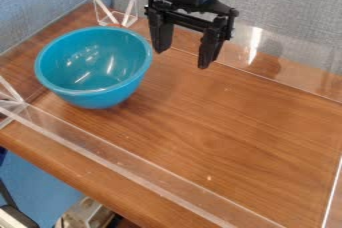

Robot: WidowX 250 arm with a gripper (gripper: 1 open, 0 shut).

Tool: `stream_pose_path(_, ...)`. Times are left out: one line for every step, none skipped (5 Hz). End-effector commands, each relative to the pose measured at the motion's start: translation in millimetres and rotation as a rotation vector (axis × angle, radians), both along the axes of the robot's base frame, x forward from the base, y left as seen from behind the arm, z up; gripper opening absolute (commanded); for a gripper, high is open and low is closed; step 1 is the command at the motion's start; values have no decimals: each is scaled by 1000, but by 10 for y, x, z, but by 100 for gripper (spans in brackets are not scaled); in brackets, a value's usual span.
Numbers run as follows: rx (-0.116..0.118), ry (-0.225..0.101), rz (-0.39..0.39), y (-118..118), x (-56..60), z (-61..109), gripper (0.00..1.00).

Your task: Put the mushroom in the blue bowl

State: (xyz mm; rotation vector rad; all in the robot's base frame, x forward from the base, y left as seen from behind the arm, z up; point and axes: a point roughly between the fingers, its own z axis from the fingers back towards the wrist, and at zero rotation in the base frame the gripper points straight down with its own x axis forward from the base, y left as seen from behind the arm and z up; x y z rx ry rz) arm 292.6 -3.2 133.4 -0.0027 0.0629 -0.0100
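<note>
camera view: black gripper [185, 45] at 12 o'clock, jaws wide, nothing between them. blue bowl [88, 94] at 10 o'clock, upright on the wooden table [234, 137]. mushroom not visible, can't tell where it is. no grasp in hand; placement unconfirmed. if not done, pick and drop both remain.

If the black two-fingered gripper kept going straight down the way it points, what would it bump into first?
Probably the bare brown wooden tabletop, just right of the blue bowl, though depth is hard to judge.
</note>
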Motion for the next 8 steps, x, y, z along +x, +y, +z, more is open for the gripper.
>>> stream_pose_path(-7, 1, 13, -11, 140, -136, 100)
stream_pose_path(-15, 5, 27, 21, 240, -252, 100)
stream_pose_path(-22, 9, 39, 43, 256, -313, 100)
stream_pose_path(-29, 10, 53, 70, 258, -356, 100)
stream_pose_path(-33, 11, 16, 110, 323, -471, 100)
stream_pose_path(-37, 10, -21, 122, 393, -567, 100)
stream_pose_path(-43, -1, 26, 211, 361, -421, 100)
stream_pose_path(-50, -18, 70, 278, 332, -259, 100)
